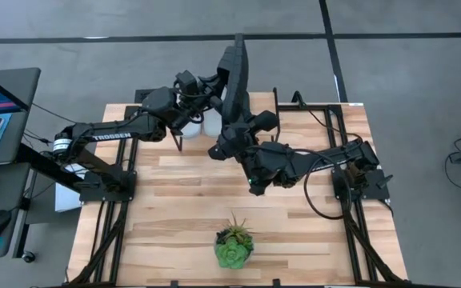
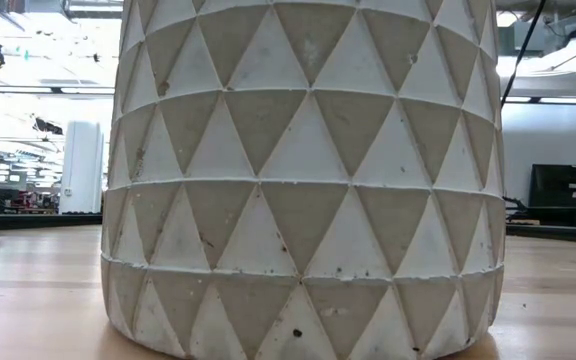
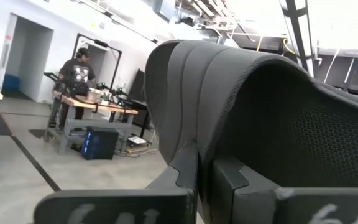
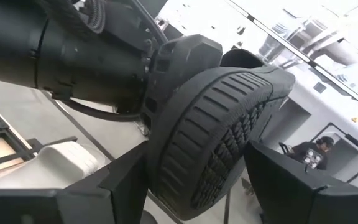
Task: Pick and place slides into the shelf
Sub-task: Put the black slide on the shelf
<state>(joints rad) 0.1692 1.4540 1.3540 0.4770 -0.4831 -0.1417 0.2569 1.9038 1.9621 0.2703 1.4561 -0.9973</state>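
Right gripper (image 4: pixel 191 180) has its fingers spread wide either side of a black slide (image 4: pixel 210 137), tread side facing you, and from the wrist view you can't tell whether the pads (image 4: pixel 126 171) actually touch the rubber. Left gripper (image 3: pixel 197 186) is clamped tight on that same slide, fingers pressed together on its edge. In the overhead view the black slide (image 1: pixel 234 76) stands up on end above the far edge of the table (image 1: pixel 174 208), near its middle, with both arms meeting there.

Count it up: one black slide in the air, and two light grey slides (image 1: pixel 200 124) lying side by side just beside it at the far edge, partly hidden under the left arm. You can make out no more slides than those three.

One potted plant (image 1: pixel 234 244) sits near the table's near edge, and its grey triangle-patterned pot (image 2: pixel 308 180) fills most of the level camera's view.

A person (image 3: pixel 76 78) stands at a workbench in the room beyond.
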